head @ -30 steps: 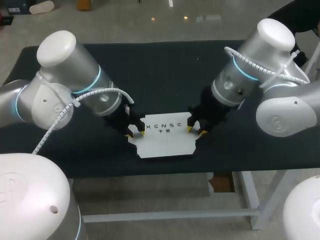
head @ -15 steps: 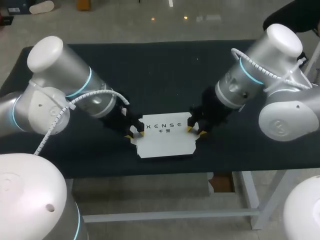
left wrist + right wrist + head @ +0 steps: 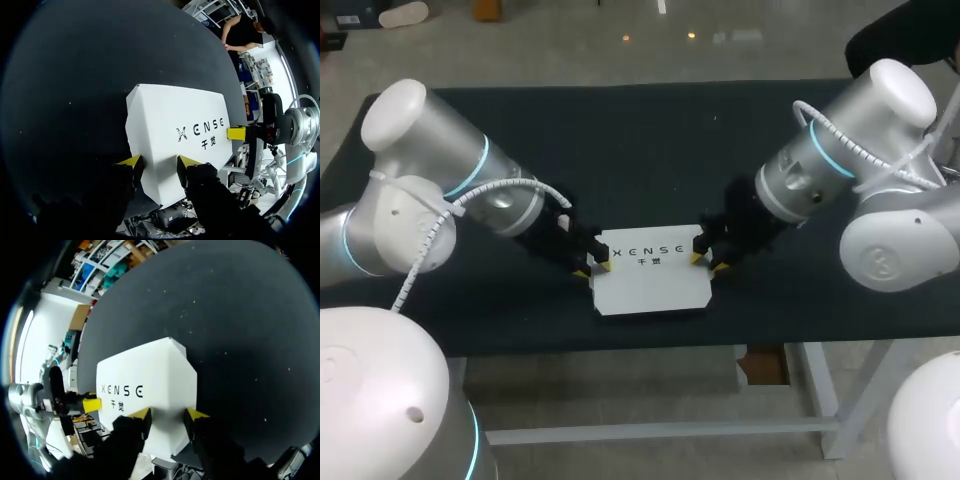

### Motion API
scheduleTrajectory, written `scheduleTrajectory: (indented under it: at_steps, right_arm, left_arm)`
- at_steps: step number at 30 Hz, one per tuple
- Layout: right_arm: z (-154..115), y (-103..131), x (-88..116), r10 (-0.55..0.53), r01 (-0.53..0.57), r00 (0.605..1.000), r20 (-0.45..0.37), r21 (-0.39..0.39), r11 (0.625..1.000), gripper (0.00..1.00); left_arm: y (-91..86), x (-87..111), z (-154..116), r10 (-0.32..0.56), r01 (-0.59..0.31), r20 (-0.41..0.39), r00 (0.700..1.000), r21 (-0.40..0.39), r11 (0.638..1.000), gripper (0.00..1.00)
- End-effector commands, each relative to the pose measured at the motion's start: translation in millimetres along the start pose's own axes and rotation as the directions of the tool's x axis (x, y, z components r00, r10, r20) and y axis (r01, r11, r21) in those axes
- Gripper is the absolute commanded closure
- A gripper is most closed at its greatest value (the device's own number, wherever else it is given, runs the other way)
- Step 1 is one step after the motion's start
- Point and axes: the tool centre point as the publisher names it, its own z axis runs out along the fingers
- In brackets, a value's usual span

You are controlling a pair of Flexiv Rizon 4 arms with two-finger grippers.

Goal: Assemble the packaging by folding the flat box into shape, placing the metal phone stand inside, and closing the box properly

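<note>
A white box (image 3: 650,280) with dark print on its top lies flat on the black table (image 3: 650,150), near the front edge. My left gripper (image 3: 592,266) is at the box's left end, open, with that end's edge between its fingers; the left wrist view shows the box (image 3: 175,120) running in between the yellow tips of this gripper (image 3: 159,162). My right gripper (image 3: 705,262) stands open at the right end, straddling the box (image 3: 145,375) edge the same way (image 3: 167,414). No metal phone stand is in view.
The table's front edge (image 3: 650,338) runs just below the box. Bare black surface stretches behind the box and out to both sides. Each wrist view shows the other arm's yellow fingertip at the box's opposite end.
Both arms have swung outward while the grippers stayed at the box's ends. The flap sticking out at the box's lower left has come in, leaving a straighter left edge.
</note>
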Motion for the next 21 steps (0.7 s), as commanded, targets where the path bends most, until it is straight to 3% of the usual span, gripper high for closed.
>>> scheduleTrajectory:
  at_steps: [1,7,21]
  right_arm:
    - [6,1,3,0.001,0.000,1.000,-0.018,0.016,1.000,0.55]
    - [7,1,3,0.006,-0.005,1.000,-0.028,0.021,1.000,0.57]
    - [4,3,5,0.011,-0.010,0.999,-0.036,0.027,1.000,0.57]
  left_arm:
    - [0.1,3.3,8,-0.007,0.007,-0.025,1.000,-0.007,1.000,0.53]
    - [-0.4,5.7,9,-0.007,0.005,-0.080,0.997,-0.029,1.000,0.51]
    - [-1.0,13.9,9,-0.028,0.020,-0.116,0.993,-0.069,0.997,0.53]
